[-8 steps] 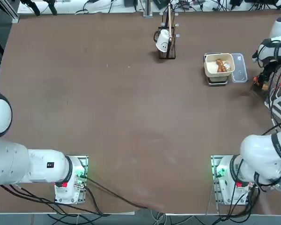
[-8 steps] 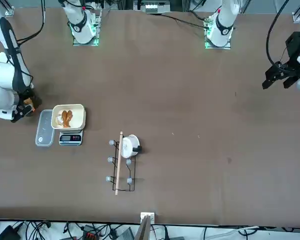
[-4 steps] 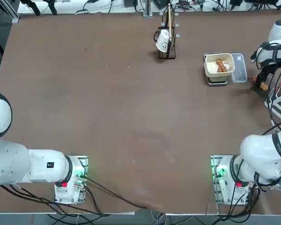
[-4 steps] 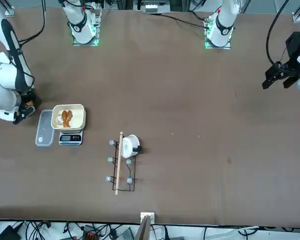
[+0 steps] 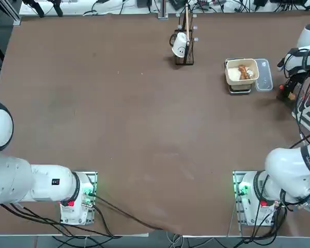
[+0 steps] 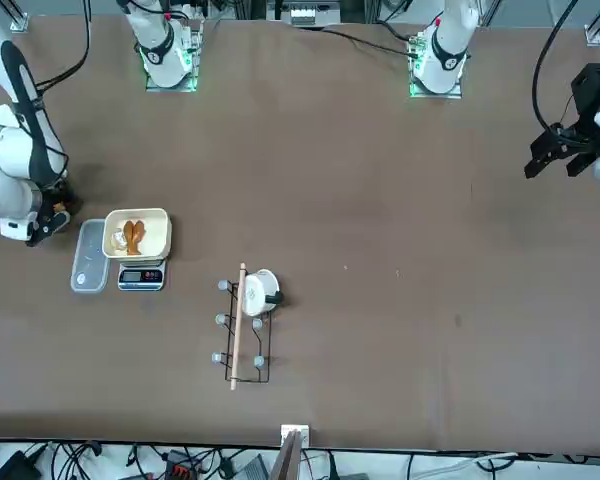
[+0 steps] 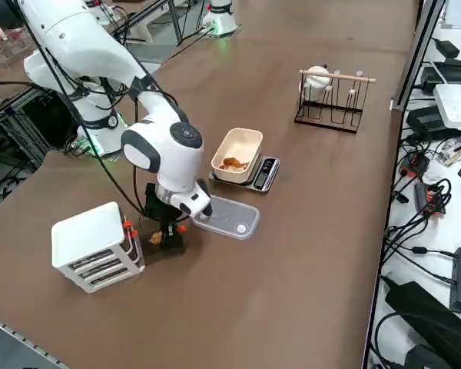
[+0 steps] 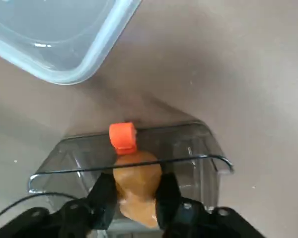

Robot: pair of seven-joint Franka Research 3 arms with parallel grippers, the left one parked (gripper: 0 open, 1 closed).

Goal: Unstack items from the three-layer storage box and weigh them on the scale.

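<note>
Down at the clear drawer [image 8: 134,178] by the storage box [image 7: 96,246], the right gripper [image 8: 134,198] pinched a tan bun-like item [image 8: 136,186], seemingly snug. Best lifted straight clear before swinging to the scale [image 7: 261,174]'s tub [image 7: 238,154].

A black wire rack [image 5: 184,47] stands at the top centre of the overhead view, holding a white cup [image 5: 180,44] and a wooden rod [image 5: 186,23]. Cables [image 7: 426,196] trail along the side view's right edge.

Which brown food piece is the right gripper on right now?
The tan bun-shaped piece in the clear drawer, between the right gripper fingers; the other brown pieces lie in the cream tub.
</note>
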